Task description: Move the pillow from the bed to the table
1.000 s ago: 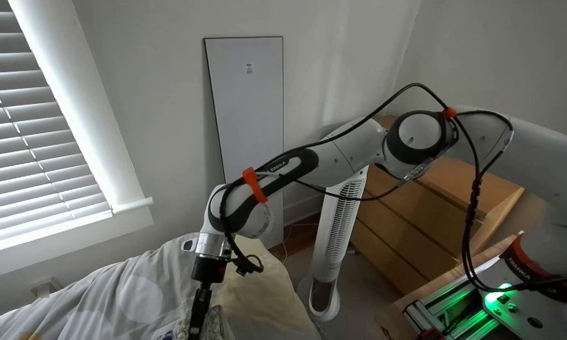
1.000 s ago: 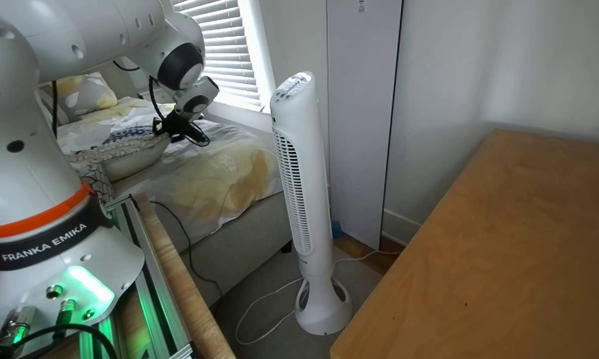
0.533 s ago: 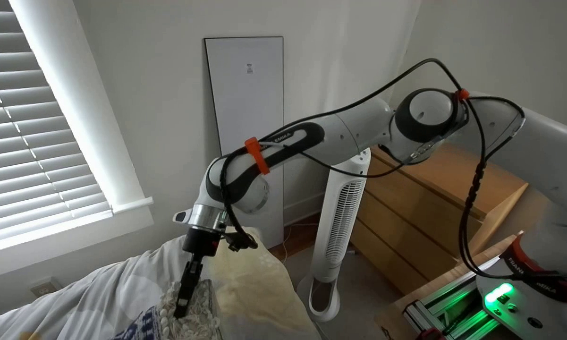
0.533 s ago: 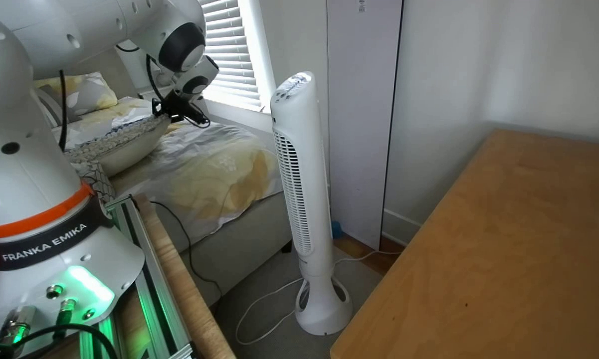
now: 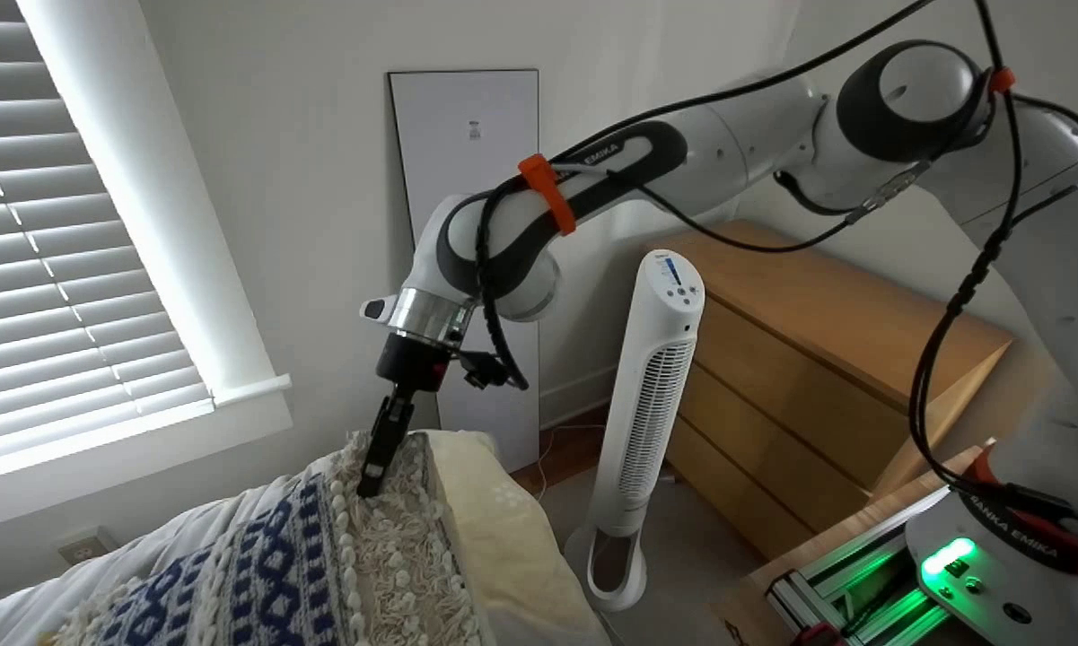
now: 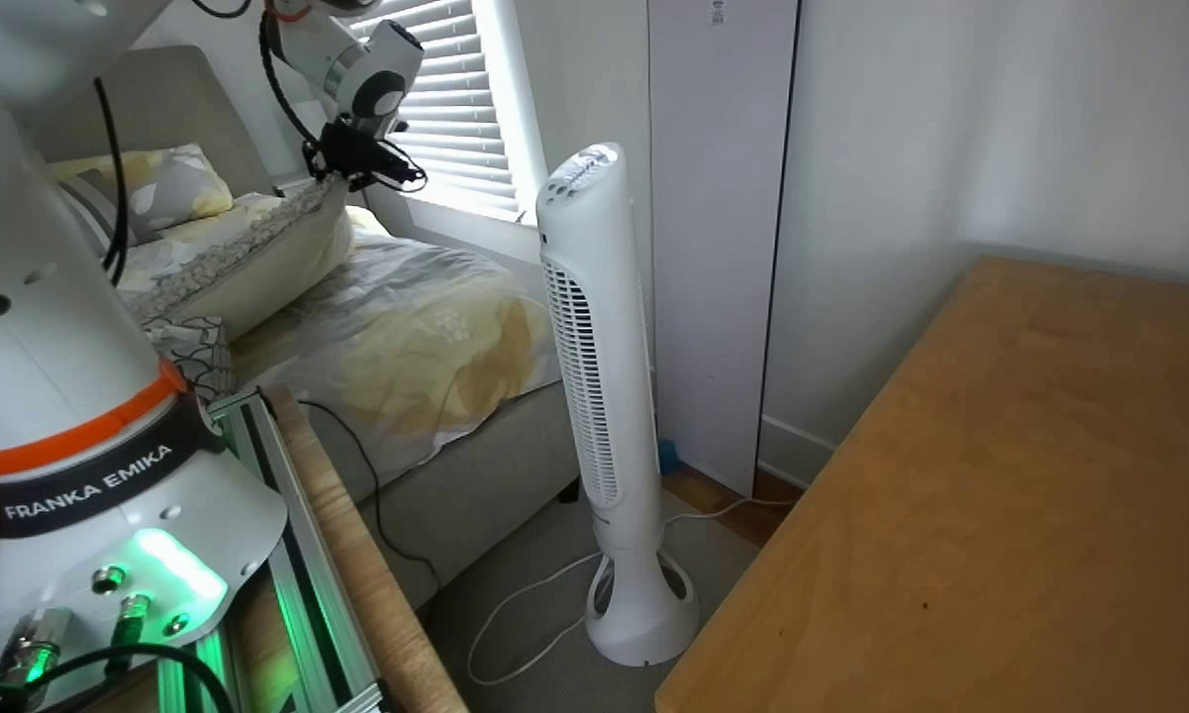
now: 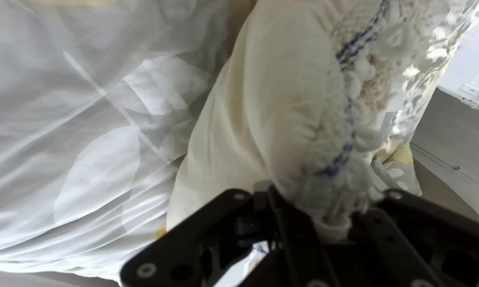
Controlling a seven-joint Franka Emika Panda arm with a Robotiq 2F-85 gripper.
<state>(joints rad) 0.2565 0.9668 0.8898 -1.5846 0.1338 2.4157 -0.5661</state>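
Pillow (image 5: 310,574), one: blue-and-white woven face up, fringed; at the bed (image 6: 505,475), one end raised, the rest sloping down. Its low end bears on the bed.

Claw (image 5: 372,480), one: clamped on a pinch of the raised end, cloth bunched in the grip in the wrist view.

Risks, by our judgement:
- Slip. The hold is at one end only; the pillow's weight may draw the cloth out, most of all on a quick swing.
- Drag. Hung so, the pillow likely droops; carried low, it may sweep the fan (image 6: 609,396) over.
- Bad landing. Set down end first, it may fold, or slide off the edge of the surface (image 6: 1000,495) if let go too soon.

Around:
- Fan: white, tall, upright between bed and surface; the chief obstacle, we judge. We would want a lift above it or a path round it.
- Panel (image 6: 723,248): pale, standing beyond the fan; a wide swing may knock it.
- Cable (image 5: 978,269): black, looped along the arm; it may snag on the fan.
- Cushion (image 6: 183,188): grey-and-yellow, at the bed's head.
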